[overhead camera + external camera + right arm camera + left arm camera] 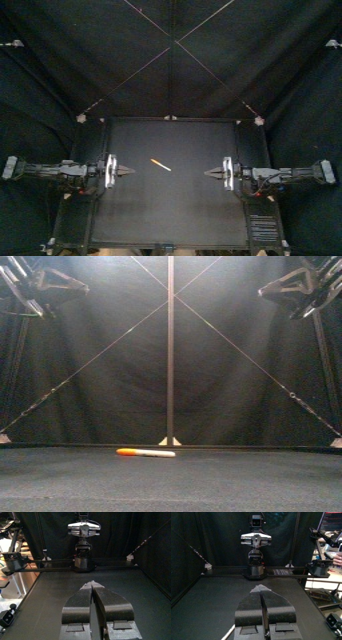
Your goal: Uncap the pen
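**Position.** The pen (159, 164) lies flat on the table (174, 215), near the centre and a little left of the midline, at a slant to the front edge. It sits between the two grippers and neither touches it. The front view shows an orange end (124, 452) toward the left and a pale barrel. Whether that end is the cap cannot be confirmed at this range.

**Grippers.** The left gripper (128, 172) has its jaws pressed together and holds nothing. It is raised at the left side with its tips pointing to the middle. The right gripper (210, 172) is in the same condition at the right side, somewhat farther from the pen.

**Assessment.** The step in hand is the first pickup, and no part of the task is done yet.

**Recommended practice:**
- Part the jaws before descending.
- Turn the wrist so the jaws straddle the barrel across its slant.
- Grip near one end, leaving the other end exposed for the second gripper.
- Pull along the pen's axis, since a sideways tug risks twisting it out of the grip.
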`<action>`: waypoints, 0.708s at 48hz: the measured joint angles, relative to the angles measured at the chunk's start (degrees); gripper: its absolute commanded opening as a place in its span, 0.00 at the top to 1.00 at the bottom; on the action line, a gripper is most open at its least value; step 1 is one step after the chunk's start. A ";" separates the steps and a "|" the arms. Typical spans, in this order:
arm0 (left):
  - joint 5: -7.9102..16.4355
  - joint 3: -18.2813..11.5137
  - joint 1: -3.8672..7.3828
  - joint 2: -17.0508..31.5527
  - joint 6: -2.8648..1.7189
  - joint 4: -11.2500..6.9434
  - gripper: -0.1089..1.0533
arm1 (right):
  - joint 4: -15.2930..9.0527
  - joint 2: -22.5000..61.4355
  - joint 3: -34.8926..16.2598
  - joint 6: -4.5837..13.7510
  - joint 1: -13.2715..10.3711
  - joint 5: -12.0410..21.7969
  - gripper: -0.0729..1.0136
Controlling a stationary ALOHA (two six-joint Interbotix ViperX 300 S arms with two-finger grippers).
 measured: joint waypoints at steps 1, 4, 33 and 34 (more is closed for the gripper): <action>0.00 0.00 0.00 0.00 0.00 0.00 0.93 | 0.00 0.00 0.00 0.00 0.00 0.00 0.98; -0.09 0.26 0.62 0.88 0.00 -0.35 0.92 | 0.26 0.97 -0.09 0.62 -0.09 -0.18 0.97; -0.09 0.70 13.45 19.16 0.26 -1.85 0.84 | 9.84 45.97 -18.11 0.97 -6.94 -0.35 0.73; 0.00 0.70 13.54 19.42 0.35 -1.93 0.84 | 9.84 47.20 -18.72 0.88 -7.12 -0.26 0.70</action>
